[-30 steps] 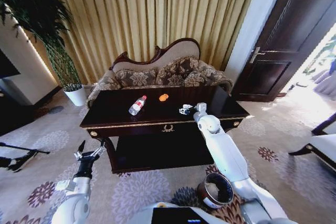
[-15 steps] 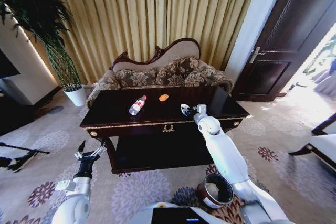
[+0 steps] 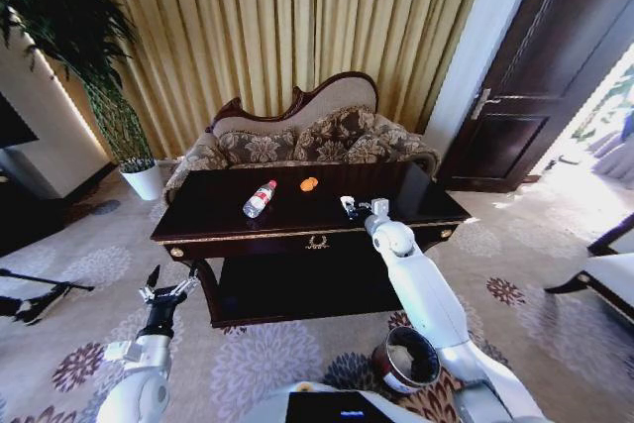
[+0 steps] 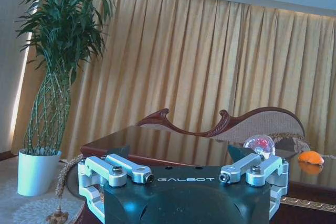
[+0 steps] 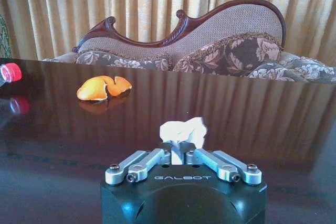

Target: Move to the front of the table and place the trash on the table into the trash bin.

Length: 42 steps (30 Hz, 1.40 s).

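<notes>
The right gripper [image 5: 181,153] pinches a crumpled white scrap [image 5: 184,131] just above the table [image 3: 218,220], apparently light, soft paper best nipped mid-fold, while the left gripper [image 3: 164,290] hangs spread well away from it.

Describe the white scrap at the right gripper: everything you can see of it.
The white scrap is a small crumpled piece, paper-like, with ragged folded edges. It sits pinched between the fingertips of the right gripper, poking up past them, just above the dark glossy table. The orange peel lies apart from it, farther back.
</notes>
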Tool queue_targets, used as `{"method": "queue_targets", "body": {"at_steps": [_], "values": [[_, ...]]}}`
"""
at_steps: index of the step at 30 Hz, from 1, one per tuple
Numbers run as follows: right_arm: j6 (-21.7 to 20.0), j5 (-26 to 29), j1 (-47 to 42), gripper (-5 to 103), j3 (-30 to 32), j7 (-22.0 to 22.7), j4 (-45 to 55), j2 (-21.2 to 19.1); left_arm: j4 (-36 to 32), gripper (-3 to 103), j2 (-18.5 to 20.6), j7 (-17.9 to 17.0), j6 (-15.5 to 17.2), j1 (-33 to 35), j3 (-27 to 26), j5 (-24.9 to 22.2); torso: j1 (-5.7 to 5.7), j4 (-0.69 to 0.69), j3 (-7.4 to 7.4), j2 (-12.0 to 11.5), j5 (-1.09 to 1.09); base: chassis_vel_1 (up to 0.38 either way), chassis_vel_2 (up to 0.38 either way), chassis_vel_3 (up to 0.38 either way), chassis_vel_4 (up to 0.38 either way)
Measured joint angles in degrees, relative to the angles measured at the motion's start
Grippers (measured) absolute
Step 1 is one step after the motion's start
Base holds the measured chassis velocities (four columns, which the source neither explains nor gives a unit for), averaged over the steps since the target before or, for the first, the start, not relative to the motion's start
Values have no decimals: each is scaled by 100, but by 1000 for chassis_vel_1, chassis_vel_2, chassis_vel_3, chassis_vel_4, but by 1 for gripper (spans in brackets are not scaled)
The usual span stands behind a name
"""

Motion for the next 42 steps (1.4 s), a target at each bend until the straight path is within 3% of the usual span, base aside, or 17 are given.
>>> {"method": "queue_targets", "body": {"at_steps": [2,7,14,18,20,23,29,42], "values": [[9,-1,-23,2,14,-3,20,-4,0,100,2,0,-1,-2,5,0,0,0,0,0,0,0,0,0,0],[22,0,-80,0,56,-5,92,-10,-3,100,2,0,-3,-2,12,-1,0,0,0,0,0,0,0,0,0],[54,86,-205,0,219,15,386,-49,-5,100,13,-2,-3,-12,3,-13,0,0,0,0,0,0,0,0,0],[171,417,-318,0,326,256,700,-71,-5,100,26,-9,-3,-23,-17,-23,0,-1,0,0,0,0,0,0,0],[353,809,-422,0,431,476,983,-64,0,100,26,-12,-4,-23,-19,-24,0,0,0,0,0,0,0,0,0],[613,977,-518,0,548,555,1174,-42,1,100,16,-10,-14,-20,-10,-24,0,0,0,0,0,0,0,0,0],[924,1129,-705,0,770,579,1378,-48,-11,100,18,-8,-19,-3,-4,-20,0,0,0,0,0,0,0,0,0],[938,1144,-879,0,894,662,1610,-125,-75,100,43,-7,-17,2,15,-14,0,0,0,0,0,0,0,0,0]]}}
